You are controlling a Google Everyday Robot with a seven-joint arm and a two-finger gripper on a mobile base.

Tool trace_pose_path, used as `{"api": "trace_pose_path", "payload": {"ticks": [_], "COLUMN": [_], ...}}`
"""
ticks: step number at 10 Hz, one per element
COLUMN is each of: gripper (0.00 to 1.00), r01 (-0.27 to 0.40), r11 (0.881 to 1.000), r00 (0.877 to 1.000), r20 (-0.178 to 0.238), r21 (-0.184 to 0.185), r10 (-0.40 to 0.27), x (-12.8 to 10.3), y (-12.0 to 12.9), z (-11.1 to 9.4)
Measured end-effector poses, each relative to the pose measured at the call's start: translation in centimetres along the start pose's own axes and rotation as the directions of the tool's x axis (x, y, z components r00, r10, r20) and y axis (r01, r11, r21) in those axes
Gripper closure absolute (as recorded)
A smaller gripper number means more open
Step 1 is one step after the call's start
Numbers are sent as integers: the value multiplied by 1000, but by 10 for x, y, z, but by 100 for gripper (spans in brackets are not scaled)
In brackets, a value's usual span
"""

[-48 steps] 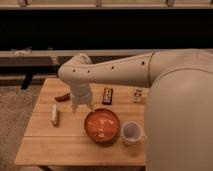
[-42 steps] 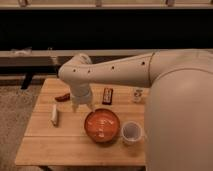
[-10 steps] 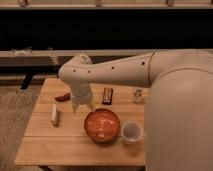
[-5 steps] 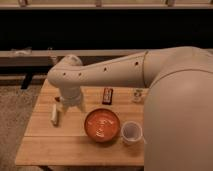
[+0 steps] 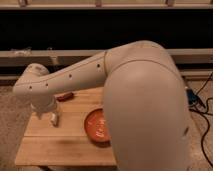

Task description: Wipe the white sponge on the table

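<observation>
Pale wooden table (image 5: pixel 65 145) before a dark wall: the gripper (image 5: pixel 48 112) hangs well above the tabletop, jaws spread wide, with the white sponge (image 5: pixel 53 119) well below its tip, likely lined up for grasping. An orange bowl (image 5: pixel 97 127) sits well apart.

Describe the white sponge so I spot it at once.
Find the light wooden table, then its left end, where the claw hangs well above the surface. The white sponge lies below the claw: a small pale block, unlike the big orange bowl to its right and the red item behind.
</observation>
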Motion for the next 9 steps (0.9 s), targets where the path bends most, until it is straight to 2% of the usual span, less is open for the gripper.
{"api": "trace_pose_path", "payload": {"ticks": [3, 5, 9], "gripper": [35, 35, 35], "r01": [-4, -9, 1], "r11": [1000, 999, 997], "r00": [1000, 1000, 999], "r20": [-3, -13, -41], "r21": [22, 40, 74], "r10": [4, 9, 2], "x": [-19, -38, -60], "y": [12, 16, 25], "z": [33, 59, 104]}}
